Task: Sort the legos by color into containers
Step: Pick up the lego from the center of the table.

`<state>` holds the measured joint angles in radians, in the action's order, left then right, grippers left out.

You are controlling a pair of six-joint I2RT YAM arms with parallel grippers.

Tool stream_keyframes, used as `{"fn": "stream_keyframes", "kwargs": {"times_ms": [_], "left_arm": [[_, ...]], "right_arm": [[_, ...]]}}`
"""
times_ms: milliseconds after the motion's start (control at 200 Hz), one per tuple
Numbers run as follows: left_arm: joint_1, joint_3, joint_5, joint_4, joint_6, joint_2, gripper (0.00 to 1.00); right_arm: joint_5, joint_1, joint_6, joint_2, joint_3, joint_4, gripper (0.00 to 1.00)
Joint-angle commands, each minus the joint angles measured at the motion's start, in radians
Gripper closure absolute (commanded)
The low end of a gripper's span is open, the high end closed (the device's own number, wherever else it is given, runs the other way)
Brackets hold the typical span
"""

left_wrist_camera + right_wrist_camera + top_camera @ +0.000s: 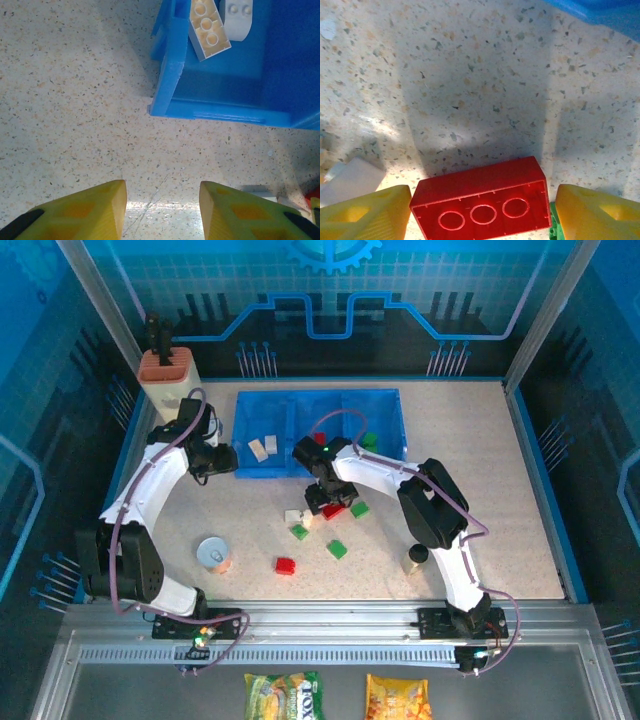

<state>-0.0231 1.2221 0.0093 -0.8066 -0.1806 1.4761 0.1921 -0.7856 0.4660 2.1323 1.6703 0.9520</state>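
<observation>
The blue tray (385,405) lies at the back with its containers side by side. Two white legos (264,447) lie in the left one; in the left wrist view they are a cream brick (209,27) and a white one (237,17). A green lego (370,440) sits in the right one. My right gripper (322,502) is open, low over the table, its fingers flanking a long red lego (485,187), stud side down. My left gripper (222,458) hovers open and empty (162,195) by the tray's front-left corner (167,80).
Loose on the table are green legos (359,508) (299,531) (337,549), a red lego (286,565) and two white legos (293,516). A tin can (213,554) stands front left and a small bottle (415,558) front right. A beige block (165,372) stands back left.
</observation>
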Motion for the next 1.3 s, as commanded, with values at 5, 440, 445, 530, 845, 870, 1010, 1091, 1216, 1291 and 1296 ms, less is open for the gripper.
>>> {"fn": "stream_keyframes", "kwargs": {"times_ms": [5, 440, 445, 530, 845, 870, 1010, 1091, 1216, 1291, 1296], "left_arm": [[0.011, 0.015, 0.035, -0.029, 0.003, -0.045, 0.56], [0.011, 0.007, 0.073, -0.049, -0.019, -0.098, 0.56], [0.011, 0.006, 0.074, -0.049, -0.019, -0.098, 0.56], [0.011, -0.007, 0.076, -0.043, -0.025, -0.107, 0.56], [0.010, -0.074, 0.083, 0.000, -0.033, -0.126, 0.56], [0.009, -0.079, 0.083, 0.005, -0.033, -0.126, 0.56], [0.010, -0.097, 0.081, 0.029, -0.031, -0.128, 0.56], [0.010, -0.104, 0.081, 0.040, -0.028, -0.128, 0.57], [0.010, -0.113, 0.083, 0.061, -0.022, -0.128, 0.57], [0.011, -0.117, 0.082, 0.064, -0.018, -0.128, 0.57], [0.010, -0.117, 0.082, 0.064, -0.018, -0.128, 0.57]], "right_arm": [[0.030, -0.017, -0.001, 0.002, 0.003, 0.044, 0.21], [-0.014, -0.026, -0.105, 0.025, -0.016, 0.036, 0.18], [-0.013, -0.027, -0.106, 0.026, -0.016, 0.036, 0.18], [0.001, -0.026, -0.119, 0.039, -0.012, 0.045, 0.19], [0.021, -0.027, -0.122, 0.046, 0.000, 0.065, 0.26], [0.023, -0.026, -0.123, 0.047, 0.000, 0.065, 0.27], [0.029, -0.026, -0.118, 0.038, 0.008, 0.072, 0.31], [0.034, -0.028, -0.115, 0.027, 0.015, 0.081, 0.33], [0.039, -0.029, -0.112, 0.004, 0.025, 0.090, 0.34], [0.043, -0.029, -0.110, -0.010, 0.032, 0.100, 0.35], [0.043, -0.029, -0.110, -0.011, 0.033, 0.100, 0.35]]}}
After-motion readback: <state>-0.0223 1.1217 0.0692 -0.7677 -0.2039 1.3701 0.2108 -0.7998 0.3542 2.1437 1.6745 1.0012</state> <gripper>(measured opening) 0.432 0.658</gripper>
